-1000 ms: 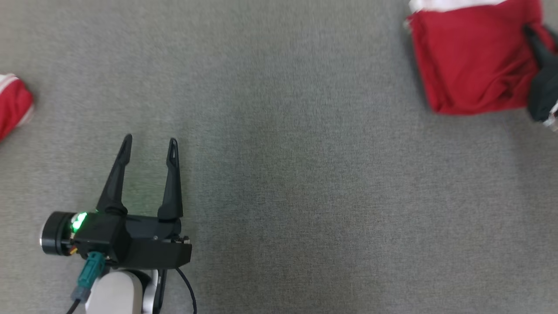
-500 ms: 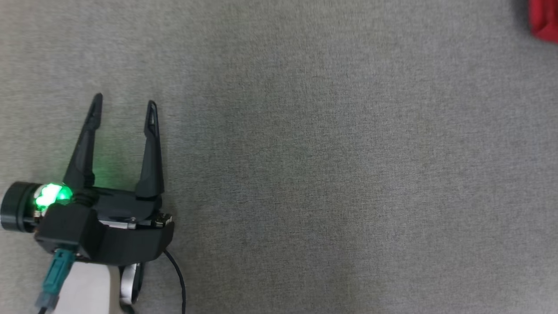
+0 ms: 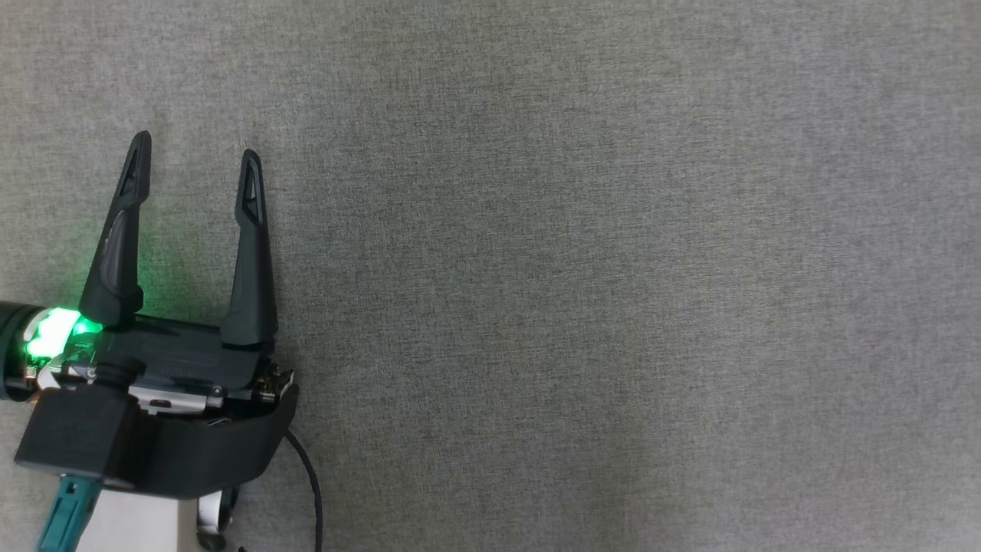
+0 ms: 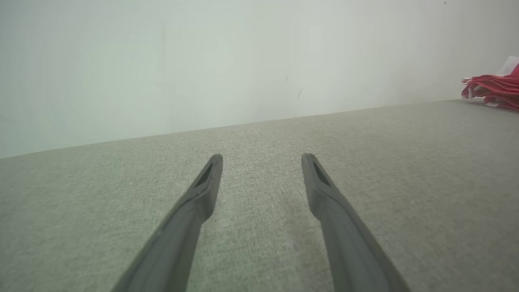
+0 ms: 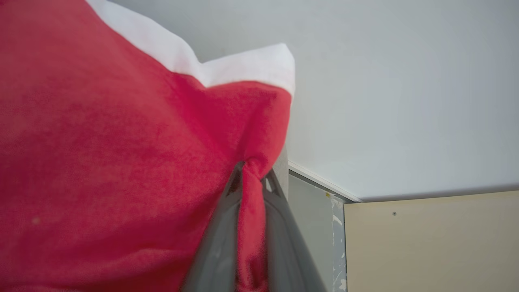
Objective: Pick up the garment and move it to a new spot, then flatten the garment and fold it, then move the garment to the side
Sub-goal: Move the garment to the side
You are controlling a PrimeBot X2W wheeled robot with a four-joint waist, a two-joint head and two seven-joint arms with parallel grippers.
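Observation:
The garment (image 5: 121, 162) is red cloth with a white band along one edge, seen close up in the right wrist view. My right gripper (image 5: 251, 170) is shut on a pinched fold of the garment. My left gripper (image 3: 195, 149) hovers open at the lower left of the head view, above the grey cloth surface (image 3: 575, 268), with nothing between its fingers. In the left wrist view, the left gripper (image 4: 262, 158) stands open over that surface. Red cloth with white trim (image 4: 492, 87) lies at the far right edge there; I cannot tell whether it is the same garment.
A pale wall (image 4: 202, 61) rises behind the grey surface's far edge. In the right wrist view a pale wall, a white ledge and a beige panel (image 5: 429, 243) stand behind the garment.
The red garment and the dark right gripper slid out past the upper right edge. The left gripper stays open and looks nearer and larger.

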